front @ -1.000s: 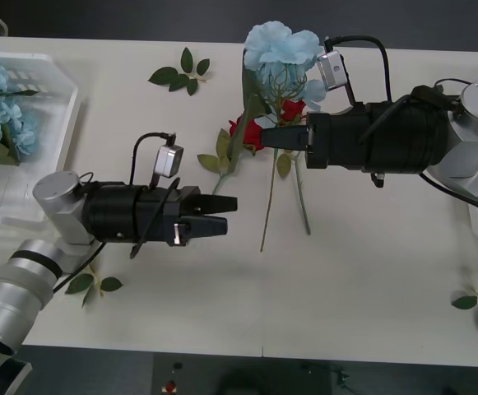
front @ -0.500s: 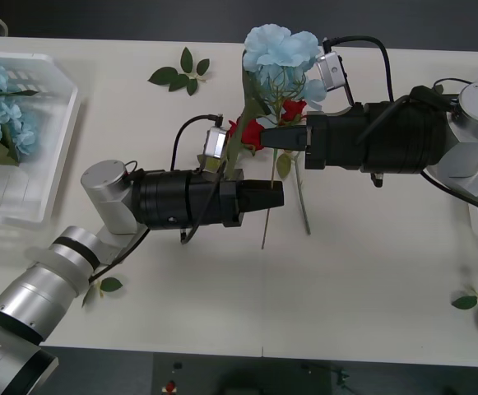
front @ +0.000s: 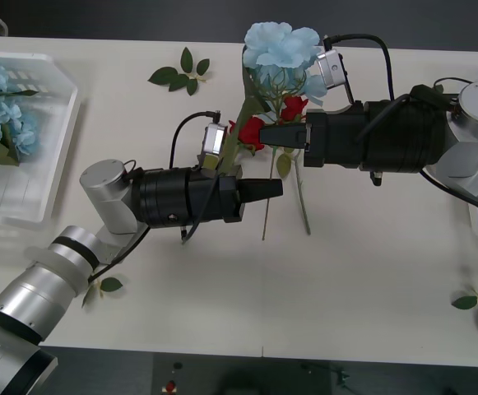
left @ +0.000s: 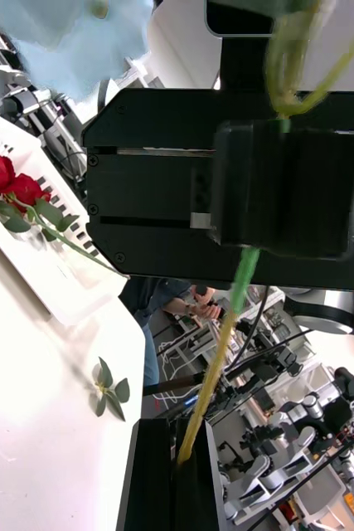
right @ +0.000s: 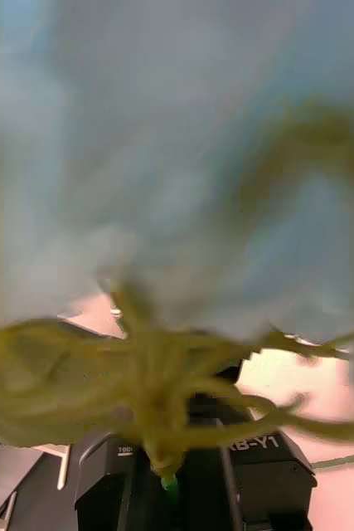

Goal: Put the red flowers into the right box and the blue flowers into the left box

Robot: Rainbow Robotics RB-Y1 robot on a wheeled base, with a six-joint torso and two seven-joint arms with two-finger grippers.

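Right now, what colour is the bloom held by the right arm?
Pale sky blue; the blue flower shows best in the front view.

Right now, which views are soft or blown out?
Right wrist view: the pale sky-blue hydrangea cluster sits against the lens, fully out of focus. Left wrist view: sharp on the right end effector gripping the green stem; white table overexposed. Front view: evenly lit and sharp, soft shadows under both arms.

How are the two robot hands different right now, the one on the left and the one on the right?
The right gripper is clamped on the blue flower stem just below the bloom, while the left gripper closes on the same stem lower down. The right gripper reaches in from the right box's side; the left gripper comes up from the robot's left. Both have black fingers, shut, over the table.
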